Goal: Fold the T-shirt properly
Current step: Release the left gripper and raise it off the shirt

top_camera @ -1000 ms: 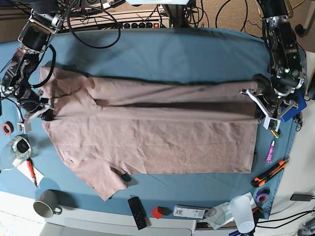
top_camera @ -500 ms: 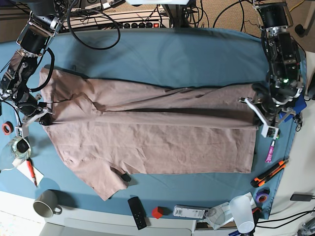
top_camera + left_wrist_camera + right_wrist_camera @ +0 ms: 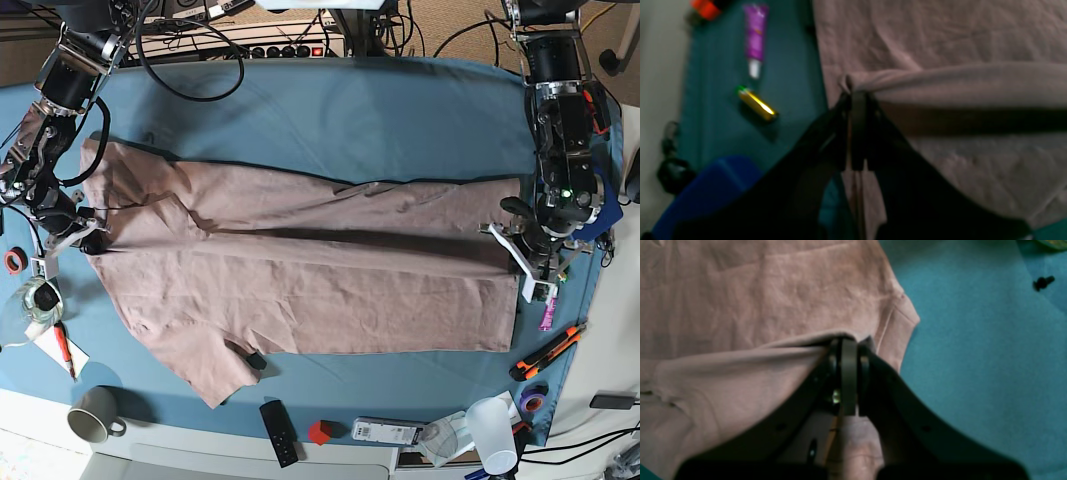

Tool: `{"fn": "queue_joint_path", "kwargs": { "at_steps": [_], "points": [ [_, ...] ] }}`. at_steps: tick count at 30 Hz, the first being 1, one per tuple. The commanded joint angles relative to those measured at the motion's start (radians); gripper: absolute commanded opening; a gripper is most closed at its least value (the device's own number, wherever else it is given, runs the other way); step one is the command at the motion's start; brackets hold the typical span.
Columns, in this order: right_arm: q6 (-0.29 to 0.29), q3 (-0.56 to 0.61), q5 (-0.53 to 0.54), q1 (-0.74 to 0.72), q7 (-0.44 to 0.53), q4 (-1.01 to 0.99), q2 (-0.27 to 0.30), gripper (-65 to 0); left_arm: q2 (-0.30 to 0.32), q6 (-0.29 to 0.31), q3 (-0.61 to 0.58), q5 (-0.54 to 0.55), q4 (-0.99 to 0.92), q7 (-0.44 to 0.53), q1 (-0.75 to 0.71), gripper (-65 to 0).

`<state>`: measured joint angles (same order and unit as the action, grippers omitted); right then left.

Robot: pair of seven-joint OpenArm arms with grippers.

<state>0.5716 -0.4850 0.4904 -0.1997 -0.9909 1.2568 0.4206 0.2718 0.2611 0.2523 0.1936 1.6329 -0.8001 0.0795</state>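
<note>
The dusty-pink T-shirt (image 3: pixel 300 290) lies lengthwise across the teal cloth, its far long edge doubled over toward the front as a raised fold. My left gripper (image 3: pixel 517 256) is shut on that fold at the hem end; the left wrist view shows the black fingertips (image 3: pixel 853 98) pinching the rolled edge of the T-shirt (image 3: pixel 957 40). At the sleeve end, near the shoulder, my right gripper (image 3: pixel 86 240) is shut on the same fold. In the right wrist view its pads (image 3: pixel 848 350) clamp the T-shirt (image 3: pixel 740 290) beside a short sleeve.
A purple tube (image 3: pixel 548 308), an orange cutter (image 3: pixel 548 352) and a gold lighter (image 3: pixel 756 105) lie right of the hem. Along the front edge are a white cup (image 3: pixel 493 432), black remote (image 3: pixel 279 432), red block (image 3: pixel 320 432) and grey mug (image 3: pixel 92 415). Cables and a power strip (image 3: pixel 290 48) line the back.
My left gripper has carried the shirt's far edge toward the front of the table. The folded-over strip has grown wider, most at the hem end.
</note>
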Motion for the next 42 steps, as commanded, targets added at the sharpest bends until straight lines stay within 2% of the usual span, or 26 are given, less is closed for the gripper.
{"fn": "queue_joint_path", "kwargs": {
  "at_steps": [1,4,7,9,11,12,15,19,23,27,30,38,42],
  "points": [
    [-0.004,-0.006,0.007,-0.022,0.025,0.018,0.025,-65.0,0.014,0.009,0.005,0.0,0.016,0.022,0.023,-65.0],
    [-0.004,-0.006,0.01,-0.022,0.024,0.018,0.025,-65.0,0.014,0.028,0.005,0.001,0.016,0.014,0.023,-65.0],
    [0.01,-0.006,0.01,-0.022,0.019,0.018,0.026,-65.0,0.014,0.028,0.005,0.001,0.016,0.014,0.023,-50.5],
    [0.048,-0.006,0.011,-0.022,0.019,0.018,0.026,-63.9,0.014,0.024,0.005,0.001,0.016,0.014,0.023,-43.5],
    [0.07,-0.007,0.038,-0.023,0.019,0.018,0.026,-56.0,0.014,-0.002,0.005,0.0,0.016,0.014,0.024,-40.6],
    [0.077,-0.007,0.06,-0.023,0.019,0.018,0.026,-53.2,0.014,-0.021,0.005,0.0,0.016,0.014,0.024,-40.4],
    [0.079,-0.007,0.117,-0.031,0.006,0.019,0.026,-52.4,0.014,-0.06,0.006,0.0,0.022,-0.005,0.025,-40.5],
    [0.079,-0.008,0.19,-0.072,-0.118,0.02,0.026,-52.4,0.014,-0.063,0.006,0.001,0.063,-0.151,0.046,-40.5],
    [0.074,-0.018,0.227,-0.102,-0.171,0.05,0.026,-52.4,0.014,-0.063,0.006,0.009,0.118,-0.217,0.043,-40.5],
    [0.053,-0.088,0.227,-0.101,-0.217,0.153,0.026,-52.5,0.014,-0.063,0.006,0.088,0.146,-0.248,0.004,-40.5],
    [0.052,-0.158,0.219,-0.1,-0.269,0.197,0.032,-52.5,0.014,-0.063,0.006,0.098,0.178,-0.26,-0.046,-40.5],
    [0.006,-0.294,0.219,-0.014,-0.27,0.196,0.094,-52.5,0.014,-0.063,0.048,0.099,0.37,-0.269,-0.244,-40.5],
    [0.003,-0.334,0.217,0.055,-0.256,0.195,0.092,-52.5,0.013,-0.063,0.047,0.119,0.476,-0.261,-0.364,-40.5]
  ]
}}
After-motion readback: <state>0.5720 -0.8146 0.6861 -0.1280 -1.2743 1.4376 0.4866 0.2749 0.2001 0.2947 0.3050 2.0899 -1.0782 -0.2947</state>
